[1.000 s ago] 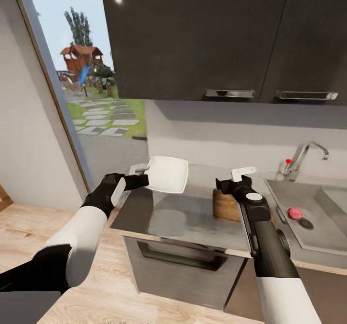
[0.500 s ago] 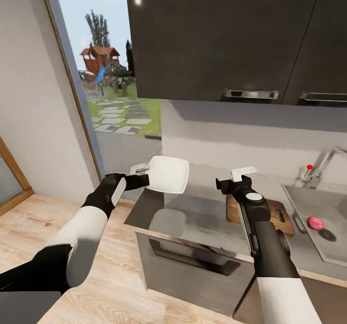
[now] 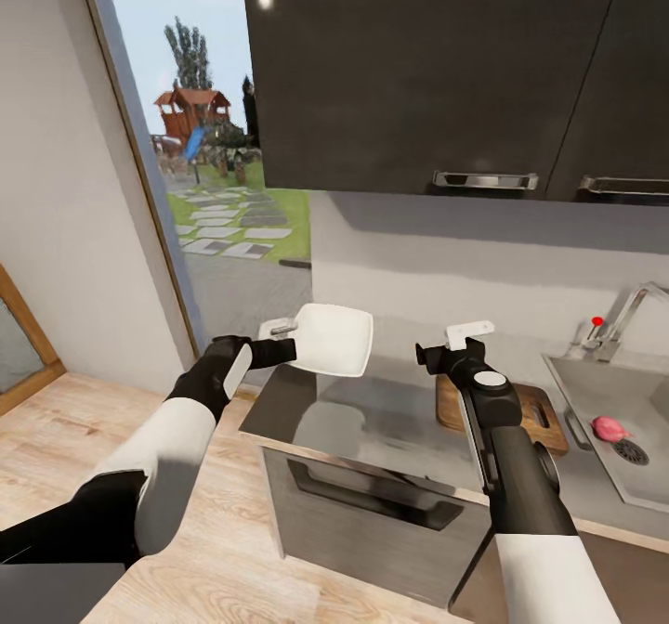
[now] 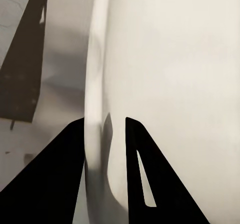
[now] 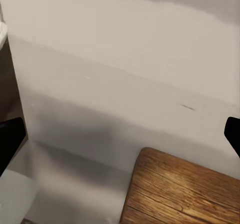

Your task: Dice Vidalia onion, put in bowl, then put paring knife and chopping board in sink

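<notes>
The left gripper (image 3: 279, 352) is clamped on the rim of the white bowl (image 3: 333, 338), which is in the air above the left end of the countertop (image 3: 390, 420). The right gripper (image 3: 452, 345) is spread wide and empty over the chopping board (image 3: 544, 412). The onion (image 3: 609, 427) lies in the sink (image 3: 595, 392) near the drain. I think the bowl should go down flat, away from the edge, beside the board

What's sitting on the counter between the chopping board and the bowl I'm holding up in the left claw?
Nothing: in the head view the glossy countertop between the chopping board and the bowl is bare, with the right claw hovering over it.
</notes>
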